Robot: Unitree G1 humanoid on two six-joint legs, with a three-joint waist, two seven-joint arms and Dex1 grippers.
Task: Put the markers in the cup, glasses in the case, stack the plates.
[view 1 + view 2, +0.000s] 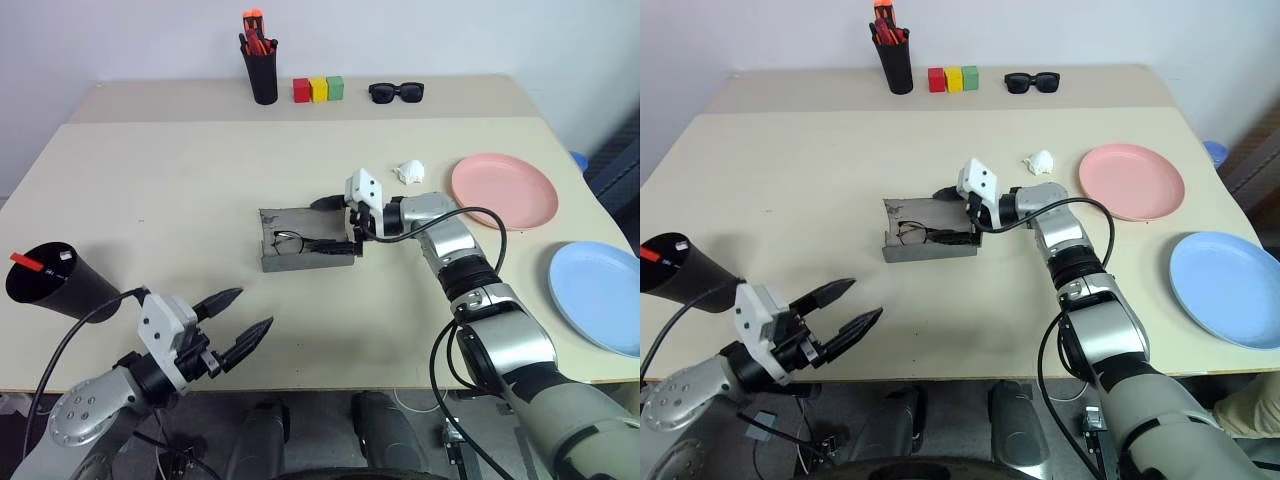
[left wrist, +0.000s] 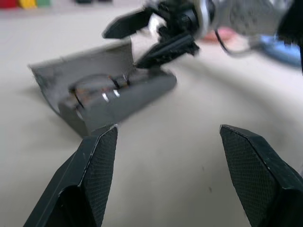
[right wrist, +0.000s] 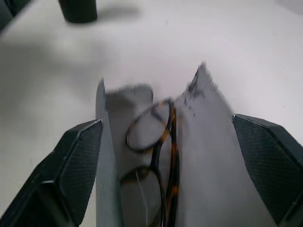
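Right wrist view gives me the glasses (image 3: 158,161) lying inside the open grey case (image 3: 203,142), my right gripper (image 1: 333,222) spread wide at its end, gripping nothing. My left gripper (image 1: 242,322) hangs parted and empty near the cup (image 1: 55,283).

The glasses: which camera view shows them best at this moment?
The right wrist view: the glasses lie close up inside the open grey case, rims and lenses plain. The left wrist view shows them blurred in the case. In the eye views they are a small dark outline in the case.
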